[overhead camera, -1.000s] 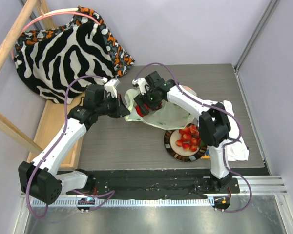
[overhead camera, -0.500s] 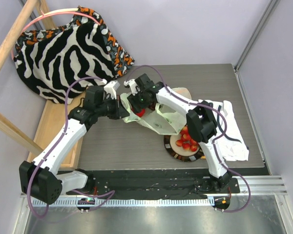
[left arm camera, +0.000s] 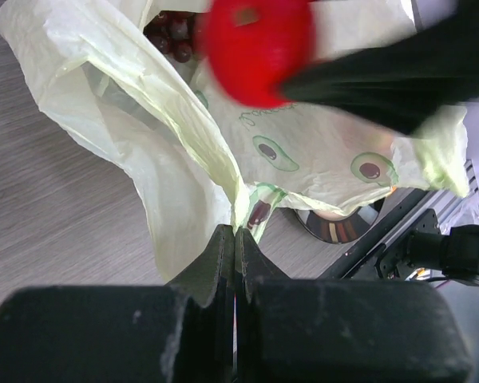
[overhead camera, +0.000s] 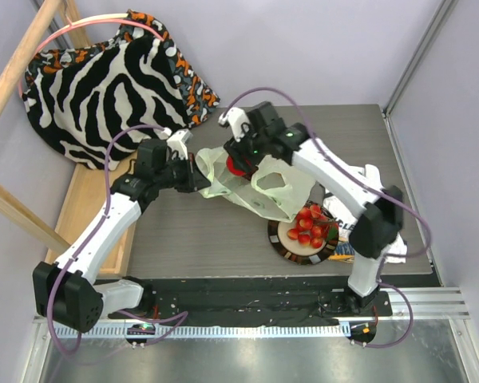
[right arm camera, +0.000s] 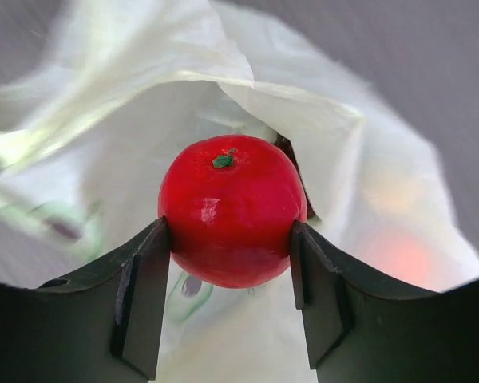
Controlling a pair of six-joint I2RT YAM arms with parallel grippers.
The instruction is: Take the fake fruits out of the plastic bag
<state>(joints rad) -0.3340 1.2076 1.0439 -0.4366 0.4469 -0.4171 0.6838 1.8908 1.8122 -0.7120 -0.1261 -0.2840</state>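
Apple [right arm camera: 231, 209] in R gripper [right arm camera: 230, 243] above bag [right arm camera: 144, 96], plate [overhead camera: 291, 250] w/ strawberries [overhead camera: 310, 227] near.

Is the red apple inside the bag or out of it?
Out: the right gripper holds the red apple clear above the plastic bag's open mouth, nothing wrapping it.

Bare table [overhead camera: 191, 239] at 7 o'clock of plastic bag [overhead camera: 271, 191]: open path. 5 o'clock blocked by plate [overhead camera: 281, 244] of strawberries [overhead camera: 310, 222]; left gripper [overhead camera: 200, 179], pinching the rim, blocks 9 o'clock.
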